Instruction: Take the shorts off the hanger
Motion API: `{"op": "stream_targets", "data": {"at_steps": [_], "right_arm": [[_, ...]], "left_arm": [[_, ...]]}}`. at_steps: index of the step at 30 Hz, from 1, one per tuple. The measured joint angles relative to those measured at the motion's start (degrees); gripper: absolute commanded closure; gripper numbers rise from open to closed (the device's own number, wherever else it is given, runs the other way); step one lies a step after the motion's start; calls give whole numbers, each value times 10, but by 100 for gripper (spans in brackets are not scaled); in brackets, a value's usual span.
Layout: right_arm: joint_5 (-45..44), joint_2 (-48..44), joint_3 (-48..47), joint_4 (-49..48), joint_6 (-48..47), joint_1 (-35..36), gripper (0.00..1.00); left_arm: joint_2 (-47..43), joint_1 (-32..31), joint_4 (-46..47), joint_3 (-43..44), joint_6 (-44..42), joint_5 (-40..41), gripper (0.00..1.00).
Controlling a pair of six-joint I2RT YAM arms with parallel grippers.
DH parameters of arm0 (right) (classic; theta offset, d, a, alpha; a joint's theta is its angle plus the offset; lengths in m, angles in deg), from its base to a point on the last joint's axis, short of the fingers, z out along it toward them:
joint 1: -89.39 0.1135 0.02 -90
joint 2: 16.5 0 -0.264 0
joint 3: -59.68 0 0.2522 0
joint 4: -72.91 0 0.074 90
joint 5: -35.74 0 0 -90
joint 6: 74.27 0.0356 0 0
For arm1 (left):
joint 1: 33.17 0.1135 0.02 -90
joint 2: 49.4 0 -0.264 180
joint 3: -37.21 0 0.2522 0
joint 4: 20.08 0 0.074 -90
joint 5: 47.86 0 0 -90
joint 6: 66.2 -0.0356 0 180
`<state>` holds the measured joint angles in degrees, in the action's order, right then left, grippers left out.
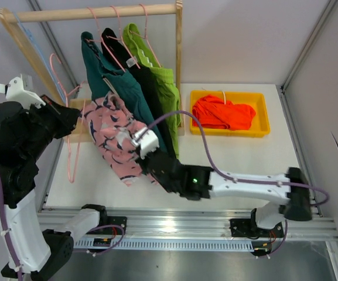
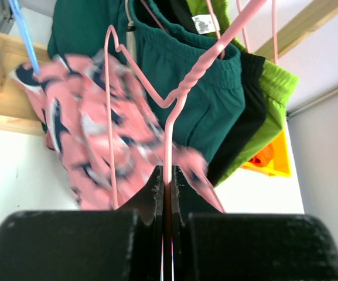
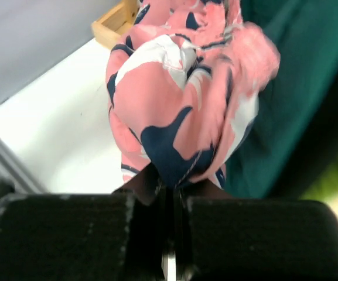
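The wooden rack [image 1: 98, 12] at the far left carries the teal shorts [image 1: 107, 76], black shorts [image 1: 156, 108] and lime green shorts [image 1: 166, 82]. The orange shorts [image 1: 221, 112] lie in the yellow tray [image 1: 230, 93] on the counter [image 1: 239, 158], to the right. The pink shorts [image 1: 113, 137] hang bunched just in front of the teal pair, held up by the right gripper.

To do this step well, I judge I should hold the hanger steady with the left arm. With the right I would draw the fabric down and rightward along the wire, so the waistband slides off rather than snags.

The left gripper [image 2: 167, 175] is pinched tight on the hanger's wire. The right gripper [image 3: 169, 181] is clamped on a fold of the pink shorts. Motion blur hides the waistband, so I cannot tell whether it is free of the wire.
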<state>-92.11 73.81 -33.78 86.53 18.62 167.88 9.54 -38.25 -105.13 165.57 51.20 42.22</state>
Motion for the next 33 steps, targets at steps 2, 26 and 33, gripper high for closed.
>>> {"op": "stream_targets", "data": {"at_steps": [2, 26, 33], "right_arm": [[-26, -80, 52, 19, -7, 38, 100], [97, -72, -549, 209, -173, -378, 100], [224, -16, -516, 219, -90, -616, 100]], "left_arm": [[0, 0, 0, -7, 0, 6, 100], [-23, 0, 47, -101, -20, 12, 100], [-16, -2, 59, -97, -21, 12, 100]]}}
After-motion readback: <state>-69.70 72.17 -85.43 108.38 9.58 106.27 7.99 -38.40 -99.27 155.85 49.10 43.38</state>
